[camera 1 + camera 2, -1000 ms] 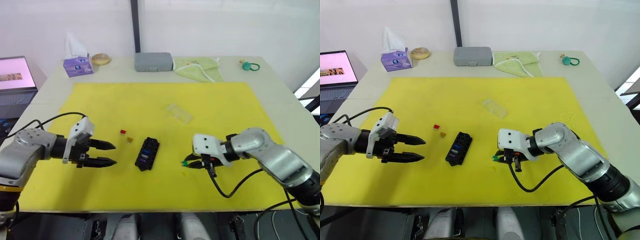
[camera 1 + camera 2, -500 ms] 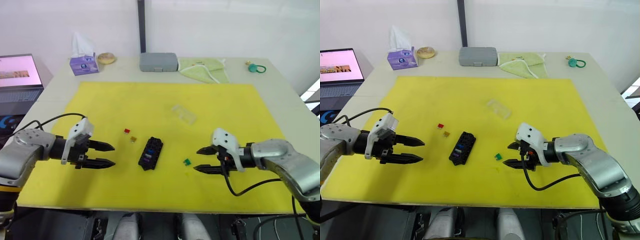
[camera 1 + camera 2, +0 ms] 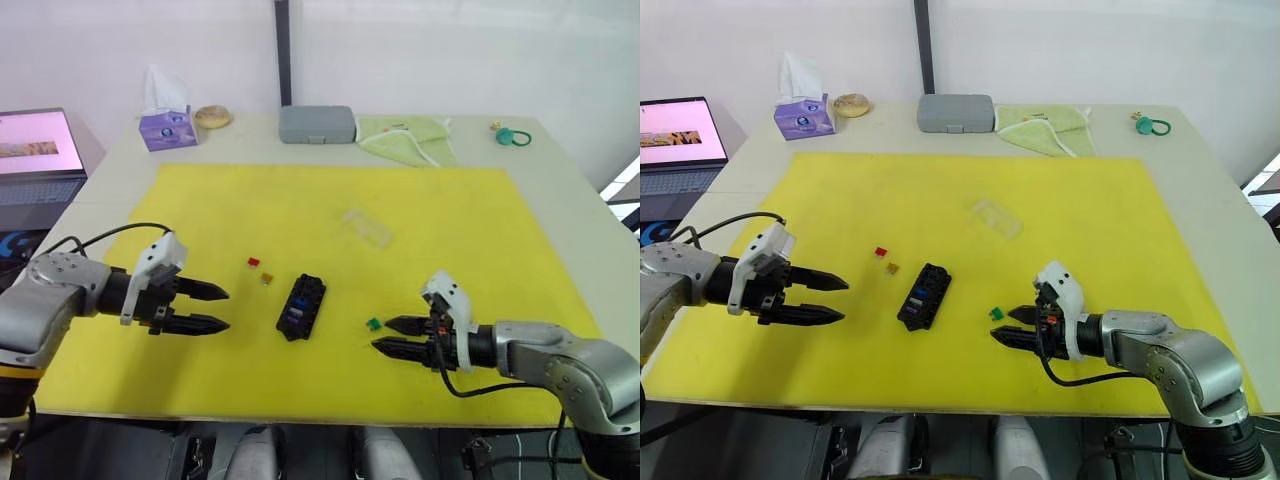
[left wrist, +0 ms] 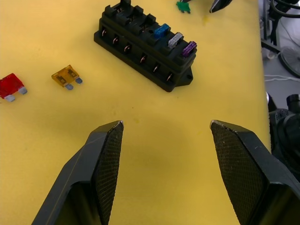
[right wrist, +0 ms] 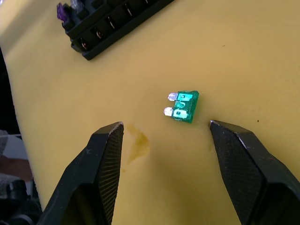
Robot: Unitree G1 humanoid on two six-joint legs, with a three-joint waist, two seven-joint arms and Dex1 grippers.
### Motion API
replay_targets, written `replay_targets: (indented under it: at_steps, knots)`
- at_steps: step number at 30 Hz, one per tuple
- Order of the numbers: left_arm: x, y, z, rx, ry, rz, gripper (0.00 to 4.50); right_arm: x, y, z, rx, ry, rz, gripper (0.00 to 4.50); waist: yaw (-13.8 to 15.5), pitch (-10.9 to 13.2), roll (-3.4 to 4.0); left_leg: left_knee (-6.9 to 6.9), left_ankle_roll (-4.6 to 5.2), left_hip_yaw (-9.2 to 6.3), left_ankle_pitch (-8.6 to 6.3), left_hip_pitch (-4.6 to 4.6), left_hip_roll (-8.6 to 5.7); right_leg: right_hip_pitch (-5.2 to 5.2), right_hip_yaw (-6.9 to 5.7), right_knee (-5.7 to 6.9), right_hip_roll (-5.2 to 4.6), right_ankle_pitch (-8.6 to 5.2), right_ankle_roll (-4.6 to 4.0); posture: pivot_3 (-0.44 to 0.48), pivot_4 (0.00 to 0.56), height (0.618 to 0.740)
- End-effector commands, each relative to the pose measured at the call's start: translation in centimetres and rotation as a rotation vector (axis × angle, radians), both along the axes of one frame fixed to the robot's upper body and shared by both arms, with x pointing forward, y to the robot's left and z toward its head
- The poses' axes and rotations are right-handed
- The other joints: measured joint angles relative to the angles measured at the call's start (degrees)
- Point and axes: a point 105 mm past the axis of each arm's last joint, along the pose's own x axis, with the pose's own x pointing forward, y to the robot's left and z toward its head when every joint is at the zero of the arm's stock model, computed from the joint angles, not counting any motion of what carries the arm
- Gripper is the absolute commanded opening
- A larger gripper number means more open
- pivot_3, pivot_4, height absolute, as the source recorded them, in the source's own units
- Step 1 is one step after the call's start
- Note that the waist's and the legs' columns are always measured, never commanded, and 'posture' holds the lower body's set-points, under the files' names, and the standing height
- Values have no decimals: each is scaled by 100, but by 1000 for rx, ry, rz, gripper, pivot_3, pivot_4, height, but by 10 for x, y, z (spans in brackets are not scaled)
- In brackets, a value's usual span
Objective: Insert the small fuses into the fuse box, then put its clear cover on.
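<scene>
Since a second ago the right claw (image 3: 1004, 327) has let go of the small green plastic fuse (image 3: 995, 313) and drawn back toward the desk's near edge; its two black fingers now stand partly open with nothing between them, tips low over the yellow mat (image 3: 330, 215) just beside that fuse. Seen from the right wrist, the green fuse (image 5: 183, 107) lies flat on the mat ahead of the spread fingers, its two metal prongs showing, touching neither finger, with a faint brownish smudge (image 5: 136, 143) on the mat close by.

Left claw (image 3: 216, 309) hovers over the mat's left part, also partly open and empty, pointing toward the small black rectangular fuse box (image 3: 301, 307), which lies near the mat's middle, well apart from both claws. In the left wrist view the box (image 4: 143, 47) carries a blue fuse (image 4: 160, 31), a grey fuse (image 4: 175, 40) and a purple fuse (image 4: 188, 48) seated in slots at one end. Two loose chips lie on the mat beside the box, between it and the left arm: a red fuse (image 4: 11, 86) and an orange fuse (image 4: 66, 76).

Farther back on the mat lies the clear colourless plastic cover (image 3: 366, 228), apart from everything else
</scene>
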Motion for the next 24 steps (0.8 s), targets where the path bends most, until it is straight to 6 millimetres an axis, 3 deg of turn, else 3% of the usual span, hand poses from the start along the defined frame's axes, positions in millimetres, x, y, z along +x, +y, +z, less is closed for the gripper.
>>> replay_targets:
  at_steps: [1,11,14,18,19,24]
  knots:
    - [1,1,7,14,-35,-9,3119,-3,6,1,55,35,-8,3069,-4,0,0,0,0,0,0,0,0,0,0,0,0,0,0,0,150,737]
    - [2,3,4,30,-39,-4,3119,-4,11,-7,121,108,-49,3069,-22,-1,-1,0,0,0,0,2,2,0,1,1,3,0,0,0,150,737]
    - [2,3,4,34,-41,-4,3119,-5,12,-9,141,128,-58,2226,-25,-1,-1,0,0,0,0,2,3,0,1,1,4,0,0,0,150,737]
    - [2,4,3,40,-45,-2,3119,-2,11,-11,151,133,-82,293,-25,-1,-1,-1,0,0,0,2,3,0,1,1,5,0,0,0,150,737]
    - [2,4,3,40,-45,-2,3119,-1,11,-11,157,133,-89,30,-24,-1,-1,-1,0,0,0,2,3,0,1,1,5,0,0,0,150,737]
    - [3,4,2,40,-47,0,3119,0,11,-12,157,131,-98,30,-23,-1,-2,-1,0,0,0,2,3,0,1,1,5,0,0,0,150,737]
